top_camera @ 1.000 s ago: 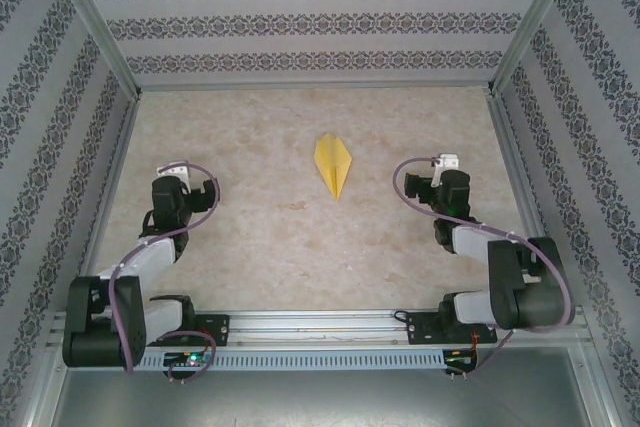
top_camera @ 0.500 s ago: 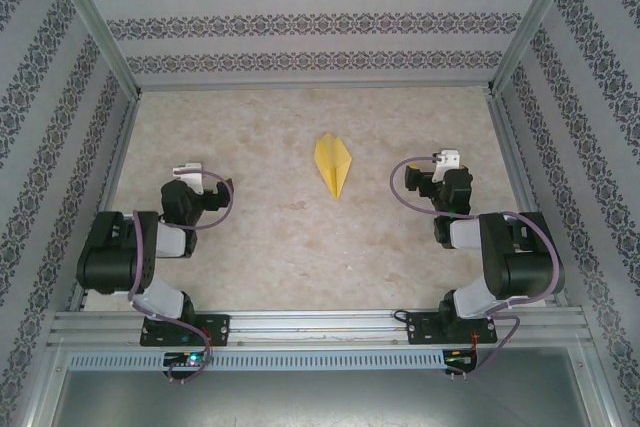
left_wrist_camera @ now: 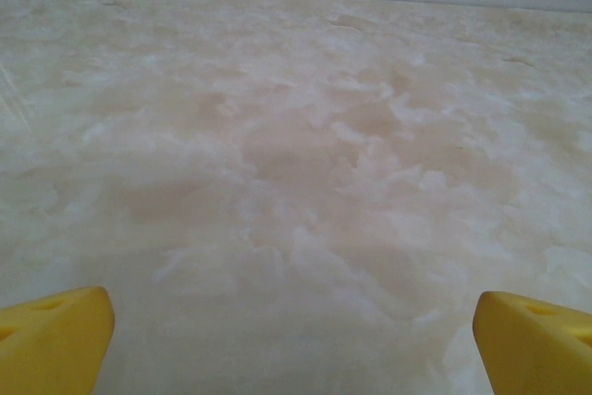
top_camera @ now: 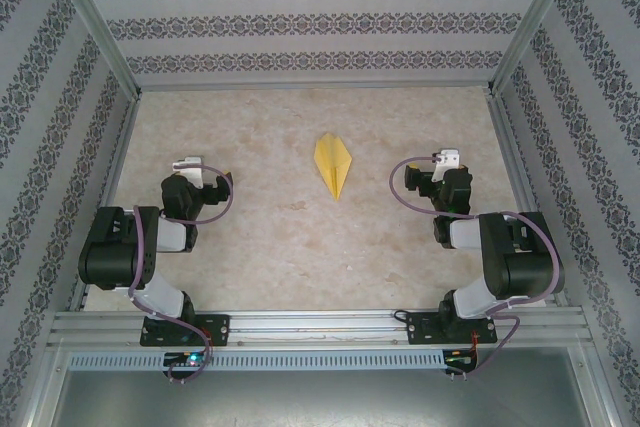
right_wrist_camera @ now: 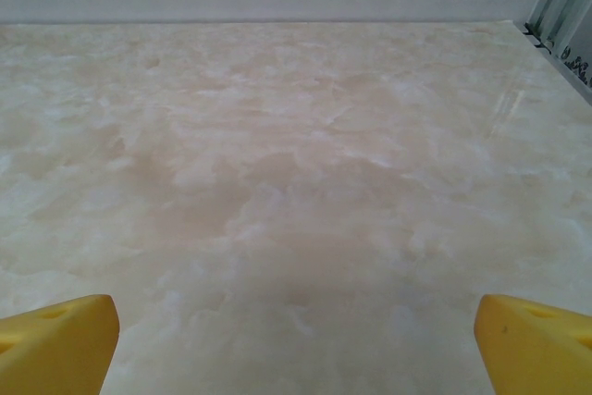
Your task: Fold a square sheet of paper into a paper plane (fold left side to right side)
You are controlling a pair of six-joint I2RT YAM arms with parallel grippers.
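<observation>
Centrally, paper plane (top_camera: 334,164) is seen lying flat on tabletop (top_camera: 250,247), nose pointed toward arm bases, well apart from both arms. Narrow dart outline with lengthwise crease: folding is judged complete. Left fingers (left_wrist_camera: 51,339) are spread wide, nothing grasped; bare marbled surface is seen in gap. Right fingers (right_wrist_camera: 55,339) are likewise released and empty. Both arms are tucked close to own bases, probably so that finished plane is left undisturbed and unobstructed from above.
</observation>
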